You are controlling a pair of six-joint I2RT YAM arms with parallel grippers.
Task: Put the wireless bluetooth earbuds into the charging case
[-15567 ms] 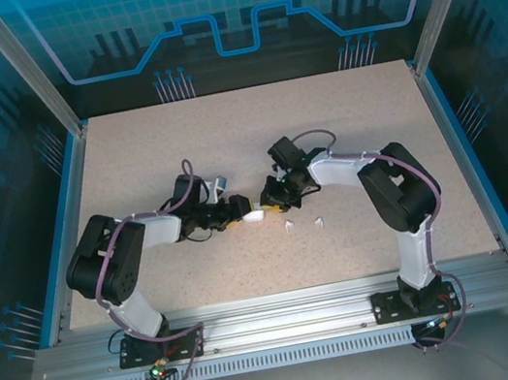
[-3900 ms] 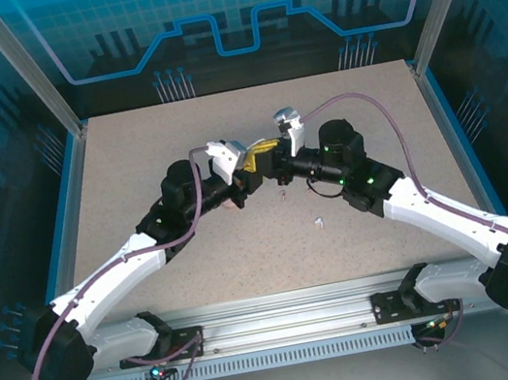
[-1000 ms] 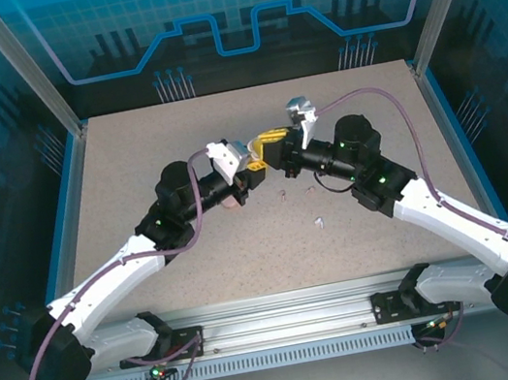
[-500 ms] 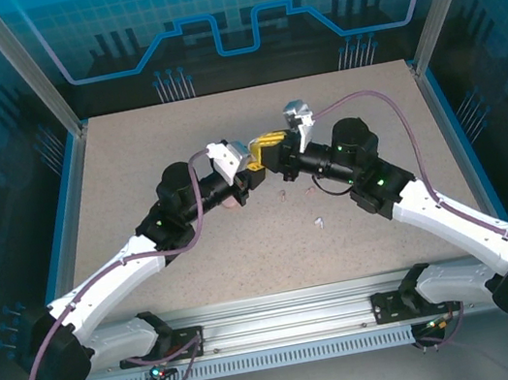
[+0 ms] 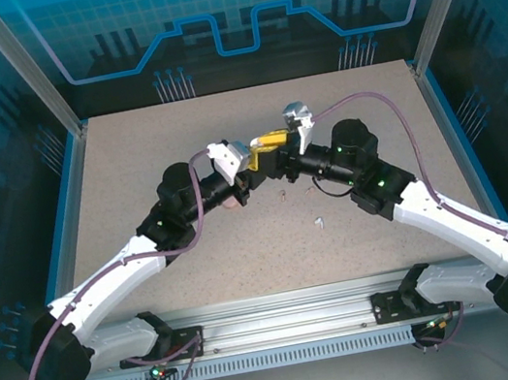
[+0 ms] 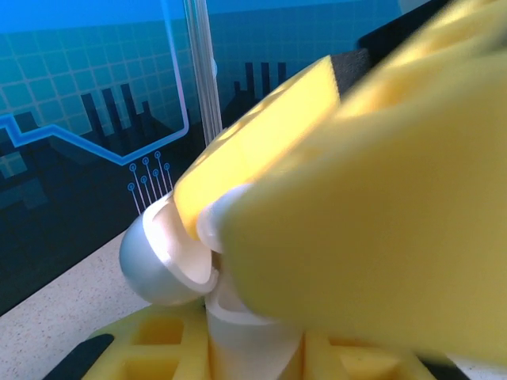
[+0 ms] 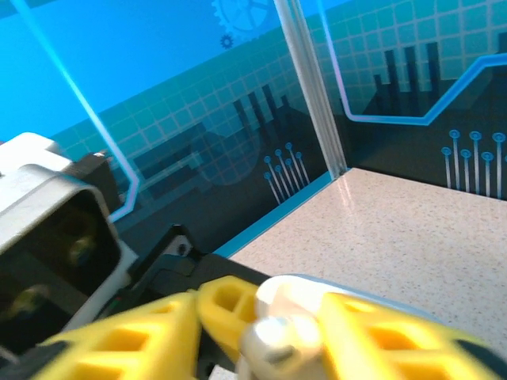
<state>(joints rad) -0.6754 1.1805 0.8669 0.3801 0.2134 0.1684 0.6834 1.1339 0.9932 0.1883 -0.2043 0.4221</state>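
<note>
My left gripper [image 5: 244,177] [image 6: 249,348] is shut on a white charging case [image 6: 245,332], held above the table's middle with its round lid [image 6: 162,265] swung open. My right gripper [image 5: 265,153] [image 7: 257,317] meets it tip to tip. Its yellow fingers [image 7: 396,336] stand apart around a white earbud [image 7: 281,340] at the case's mouth [image 7: 305,289]. That bud [image 6: 212,222] rests against one of the fingers, and a big blurred yellow finger [image 6: 372,229] of the right gripper hides most of the case. One more white earbud lies on the table.
A small pinkish thing [image 5: 230,204] lies on the speckled table [image 5: 129,153] just below my left gripper. Blue rails and glass walls [image 5: 61,214] bound the table on the left, right and back. Both arms reach in from the near corners.
The right gripper has risen high above the table and its fingers have spread apart. The left gripper has risen with the case.
</note>
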